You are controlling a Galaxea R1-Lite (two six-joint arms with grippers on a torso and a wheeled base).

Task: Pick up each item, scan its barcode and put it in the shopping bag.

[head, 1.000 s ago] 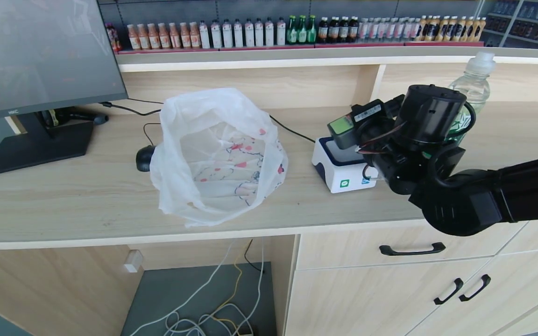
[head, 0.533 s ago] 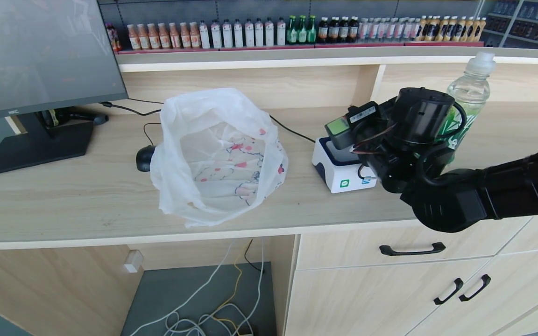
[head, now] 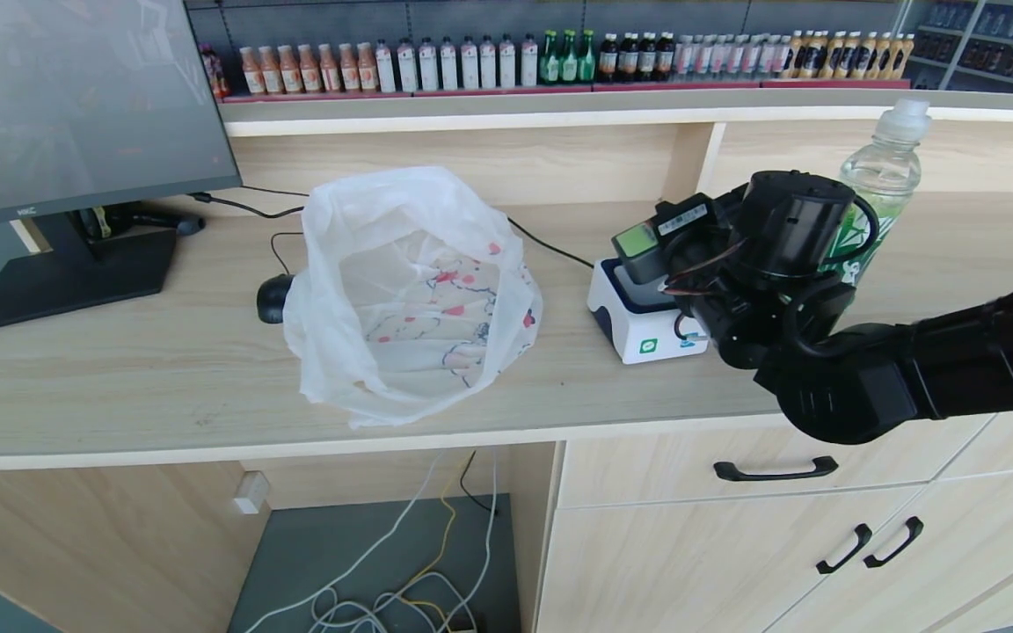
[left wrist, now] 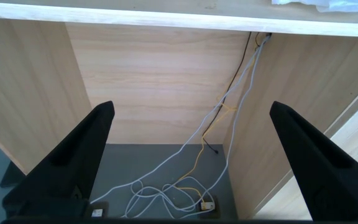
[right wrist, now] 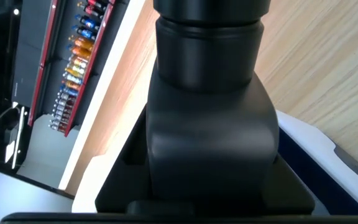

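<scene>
— What sits nearest?

— The left claw (left wrist: 191,109). It hangs below the pale wooden worktop (head: 163,378), jaws spread wide and empty, above the loose cables (left wrist: 166,193) on the floor.

— And on top?

— Near the front edge, the white translucent plastic shopping bag (head: 410,290) stands with its mouth open. At its 3 o'clock is the white box-shaped barcode scanner (head: 643,325). The right arm's wrist hangs just over that scanner's 3 o'clock side.

— The item?

— The clear plastic bottle (head: 880,176), with a green label and white cap, is upright at the scanner's 2 o'clock, behind the wrist. The right claw (head: 827,242) is at its lower half, but I cannot tell whether it grips the bottle.

— What could go wrong?

— I judge three things. A smooth, round bottle may turn or slip in a weak hold. Its barcode may face away from the scanner window, so nothing reads. And the bag is limp and close to the edge. A bottle catching its rim at 3 o'clock could fold the mouth shut or drag the bag off the worktop.
</scene>
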